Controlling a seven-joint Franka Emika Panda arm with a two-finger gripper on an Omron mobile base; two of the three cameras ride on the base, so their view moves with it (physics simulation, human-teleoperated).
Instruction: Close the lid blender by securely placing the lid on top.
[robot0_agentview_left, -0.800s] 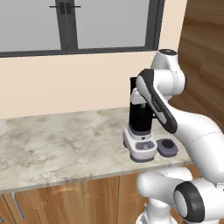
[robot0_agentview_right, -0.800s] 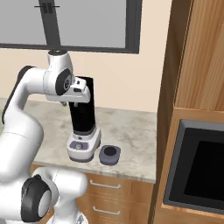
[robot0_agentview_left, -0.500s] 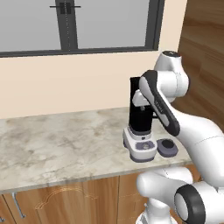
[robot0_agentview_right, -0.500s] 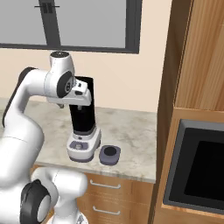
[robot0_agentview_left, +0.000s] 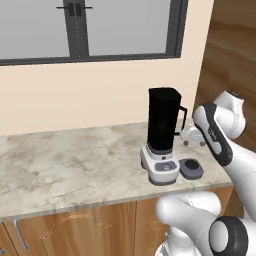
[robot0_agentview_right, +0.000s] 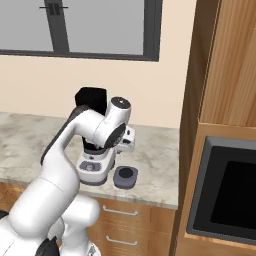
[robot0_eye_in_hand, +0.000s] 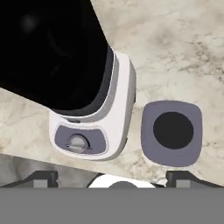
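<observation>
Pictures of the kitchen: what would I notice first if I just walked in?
Probably the tall black blender standing on the marble counter under the window. Its top is open, and its grey lid lies flat on the counter right beside its base. The big white robot arm bends over them.

Even, bright rendered light is filling all three views for you.
You are seeing everything sharp, with no blur, glare or edge warping. The blender (robot0_agentview_left: 163, 132) jar is reading as flat, featureless black, and in the hand view it is throwing no visible shadow across the counter (robot0_eye_in_hand: 183, 52).
</observation>
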